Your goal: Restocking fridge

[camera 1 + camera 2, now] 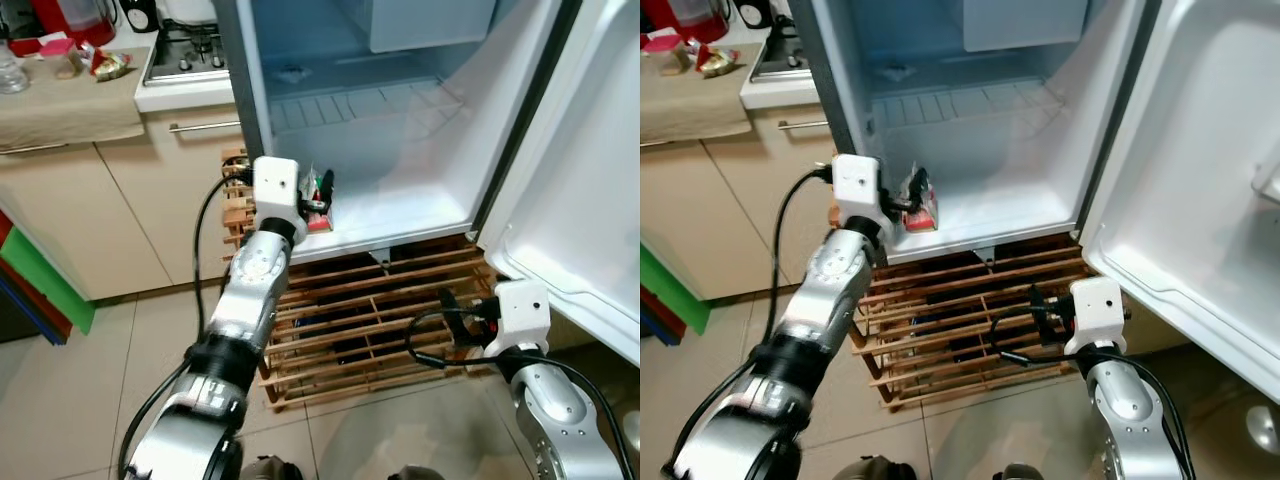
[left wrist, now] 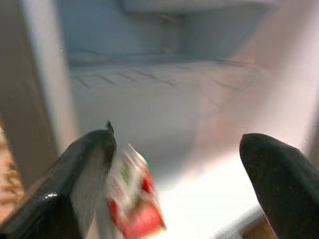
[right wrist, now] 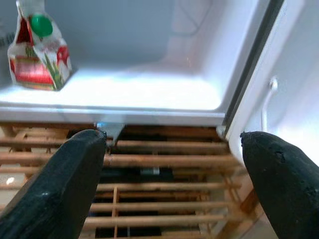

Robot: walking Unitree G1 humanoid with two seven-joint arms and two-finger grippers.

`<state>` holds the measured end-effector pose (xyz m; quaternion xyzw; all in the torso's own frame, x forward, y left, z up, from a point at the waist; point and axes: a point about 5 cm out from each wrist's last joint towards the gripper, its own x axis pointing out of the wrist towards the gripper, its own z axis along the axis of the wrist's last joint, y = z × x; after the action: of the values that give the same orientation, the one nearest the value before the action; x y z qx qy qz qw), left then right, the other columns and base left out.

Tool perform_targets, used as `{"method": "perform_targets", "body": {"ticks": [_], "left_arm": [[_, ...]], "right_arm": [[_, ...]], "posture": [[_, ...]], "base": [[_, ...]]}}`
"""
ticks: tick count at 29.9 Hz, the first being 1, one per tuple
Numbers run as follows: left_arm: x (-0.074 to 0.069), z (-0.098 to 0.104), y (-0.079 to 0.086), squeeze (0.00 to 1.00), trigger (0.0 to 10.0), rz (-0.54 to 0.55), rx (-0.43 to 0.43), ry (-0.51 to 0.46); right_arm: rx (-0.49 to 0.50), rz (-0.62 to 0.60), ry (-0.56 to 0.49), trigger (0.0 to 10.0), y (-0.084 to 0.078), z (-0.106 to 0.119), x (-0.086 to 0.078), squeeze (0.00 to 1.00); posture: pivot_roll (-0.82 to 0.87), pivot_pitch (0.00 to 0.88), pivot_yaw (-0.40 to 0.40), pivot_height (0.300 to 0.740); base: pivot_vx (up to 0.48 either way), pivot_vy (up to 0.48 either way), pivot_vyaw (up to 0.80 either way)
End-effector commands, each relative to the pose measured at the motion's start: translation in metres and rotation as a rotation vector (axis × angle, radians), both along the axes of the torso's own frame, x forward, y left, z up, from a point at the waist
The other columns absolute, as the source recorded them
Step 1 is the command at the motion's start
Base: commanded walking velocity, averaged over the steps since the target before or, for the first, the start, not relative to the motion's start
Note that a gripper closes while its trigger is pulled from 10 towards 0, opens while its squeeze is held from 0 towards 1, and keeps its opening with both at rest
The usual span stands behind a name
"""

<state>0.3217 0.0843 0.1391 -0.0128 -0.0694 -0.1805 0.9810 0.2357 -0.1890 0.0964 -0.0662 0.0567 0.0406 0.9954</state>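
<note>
A red and white pouch (image 3: 39,55) with a green cap stands upright on the fridge's white floor (image 1: 410,200), at the front left corner. My left gripper (image 2: 174,144) reaches into that corner, open, its fingers wide apart. The pouch (image 2: 132,199) sits just inside one finger (image 2: 75,179); the blurred left wrist view leaves it unclear whether they touch. In the eye view the black fingertips (image 1: 322,190) stand just beside the pouch (image 1: 318,212). My right gripper (image 3: 174,144) is open and holds nothing, low in front of the wooden rack (image 1: 370,310) beneath the fridge.
The fridge door (image 1: 590,180) hangs open on the right, close to my right arm. A ribbed shelf (image 1: 350,105) sits higher in the compartment. To the left are cabinets, a hob (image 1: 185,50) and a counter (image 1: 70,100) with small items. Tiled floor lies below.
</note>
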Motion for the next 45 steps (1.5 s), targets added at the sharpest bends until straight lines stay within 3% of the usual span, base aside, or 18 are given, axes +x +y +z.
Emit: {"method": "perform_targets", "body": {"ticks": [1, 3, 4, 6, 9, 17, 22, 35, 45], "left_arm": [[-0.023, -0.003, 0.007, 0.00, 10.0, -0.044, 0.029, -0.006], [-0.037, -0.009, 0.016, 0.00, 10.0, -0.005, 0.078, 0.017], [-0.037, -0.009, 0.016, 0.00, 10.0, -0.005, 0.078, 0.017], [-0.037, -0.009, 0.032, 0.00, 10.0, 0.083, 0.075, 0.024], [-0.037, -0.002, 0.044, 0.00, 10.0, 0.137, 0.018, 0.034], [-0.036, 0.011, 0.028, 0.00, 10.0, 0.079, -0.007, 0.009], [-0.035, 0.010, 0.027, 0.00, 10.0, 0.072, -0.018, 0.024], [-0.027, 0.012, 0.026, 0.00, 10.0, 0.089, 0.013, 0.024], [-0.022, 0.008, 0.028, 0.00, 10.0, 0.117, -0.002, 0.046]], "right_arm": [[0.015, -0.054, -0.018, 10.0, -0.003, -0.003, 0.000, 0.00], [0.025, -0.074, -0.021, 10.0, -0.003, -0.006, -0.003, 0.00], [0.025, -0.074, -0.021, 10.0, -0.003, -0.006, -0.003, 0.00], [0.031, -0.078, -0.016, 10.0, -0.005, -0.009, -0.009, 0.00], [0.044, -0.082, -0.015, 10.0, -0.006, -0.011, -0.009, 0.00], [0.016, -0.048, -0.065, 10.0, -0.006, -0.001, 0.010, 0.00], [0.009, -0.030, -0.055, 10.0, -0.006, -0.004, 0.008, 0.00], [0.014, -0.018, -0.046, 10.0, -0.005, -0.006, 0.009, 0.00], [0.022, -0.016, -0.057, 10.0, -0.005, -0.003, 0.012, 0.00]], "posture": [[-0.07, 0.000, 0.052, 0.740], [-0.07, 0.000, 0.053, 0.740], [-0.07, 0.000, 0.053, 0.740], [-0.06, 0.000, 0.049, 0.740], [-0.07, 0.000, 0.045, 0.740], [-0.08, 0.000, 0.046, 0.740], [-0.10, 0.000, 0.052, 0.740], [-0.10, 0.000, 0.060, 0.740], [-0.11, 0.000, 0.056, 0.740]], "base": [[0.000, 0.000, 0.00], [0.000, 0.000, 0.00], [0.000, 0.000, 0.00], [0.000, 0.000, 0.00], [0.000, -0.160, 0.00], [0.000, -0.120, 0.36], [0.000, -0.373, 0.46], [0.000, 0.000, 0.00], [-0.271, 0.000, 0.00]]}}
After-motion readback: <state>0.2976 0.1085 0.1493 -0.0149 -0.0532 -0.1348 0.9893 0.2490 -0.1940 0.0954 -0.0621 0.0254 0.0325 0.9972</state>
